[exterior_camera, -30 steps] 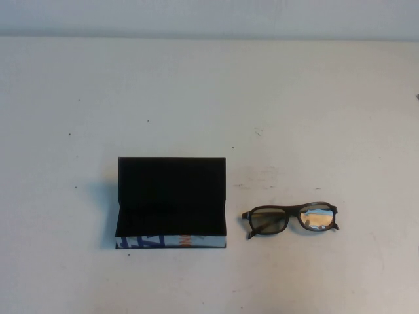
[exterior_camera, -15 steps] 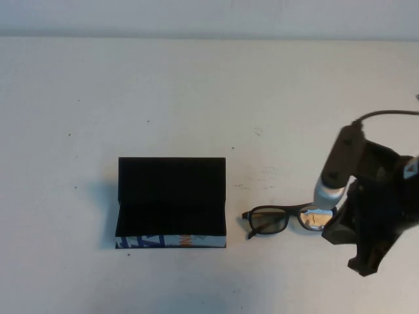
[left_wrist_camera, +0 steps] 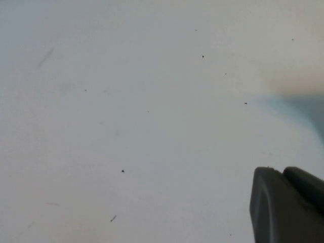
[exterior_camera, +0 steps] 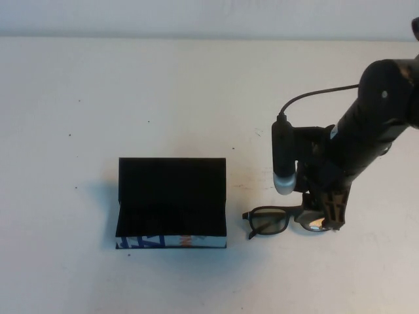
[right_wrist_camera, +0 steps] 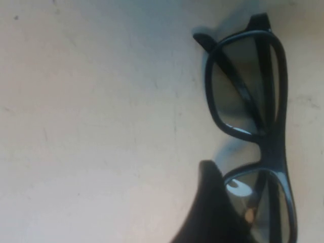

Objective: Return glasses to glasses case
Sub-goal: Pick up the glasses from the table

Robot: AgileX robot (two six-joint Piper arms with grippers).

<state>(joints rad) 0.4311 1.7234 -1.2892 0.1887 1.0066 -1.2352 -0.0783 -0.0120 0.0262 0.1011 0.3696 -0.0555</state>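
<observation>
Your right gripper (exterior_camera: 322,219) is still above the glasses (exterior_camera: 270,221) with jaws apart, not yet around them; the glasses case (exterior_camera: 171,196) sits open to receive them. Left gripper (left_wrist_camera: 286,205): cannot tell.

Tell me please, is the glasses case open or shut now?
Open. The glasses case has its flap lid raised, showing black lining; the glasses lie outside on the table, under the right gripper. Left gripper is elsewhere.

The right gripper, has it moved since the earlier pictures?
Yes. The right gripper came in from the right, toward the glasses case, and now stands over the right lens of the glasses.
</observation>
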